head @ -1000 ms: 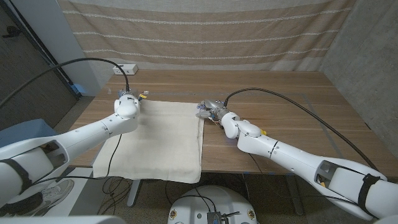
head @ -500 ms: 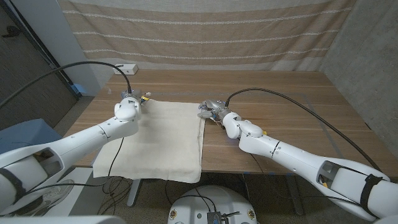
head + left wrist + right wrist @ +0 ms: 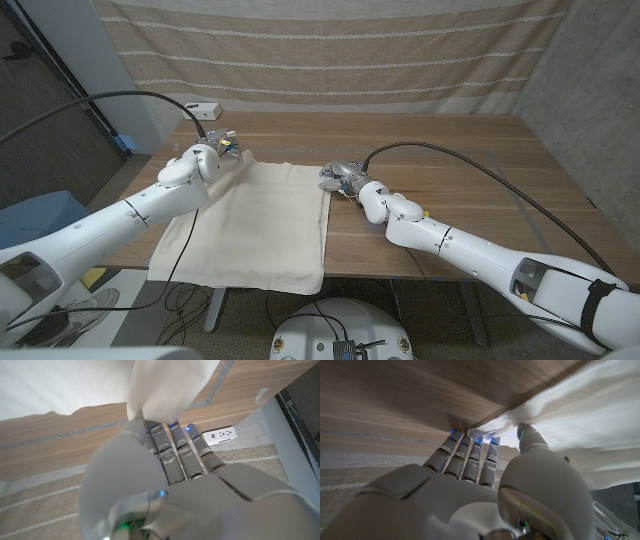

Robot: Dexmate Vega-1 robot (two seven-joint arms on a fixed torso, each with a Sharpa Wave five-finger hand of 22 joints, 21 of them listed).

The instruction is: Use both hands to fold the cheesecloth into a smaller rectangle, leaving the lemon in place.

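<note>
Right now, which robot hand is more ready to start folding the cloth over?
Left. The left hand has lifted its corner of the cream rectangular cheesecloth; the right hand is still part open around its corner.

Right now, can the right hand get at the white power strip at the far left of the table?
Probably not. The right hand is at the cloth's far right corner, and the power strip lies across the table beyond the left hand, which would be in its way.

no readable text, labels, brands or numbers anywhere

Only the left robot hand (image 3: 214,146) (image 3: 338,177) pinched closed
</note>
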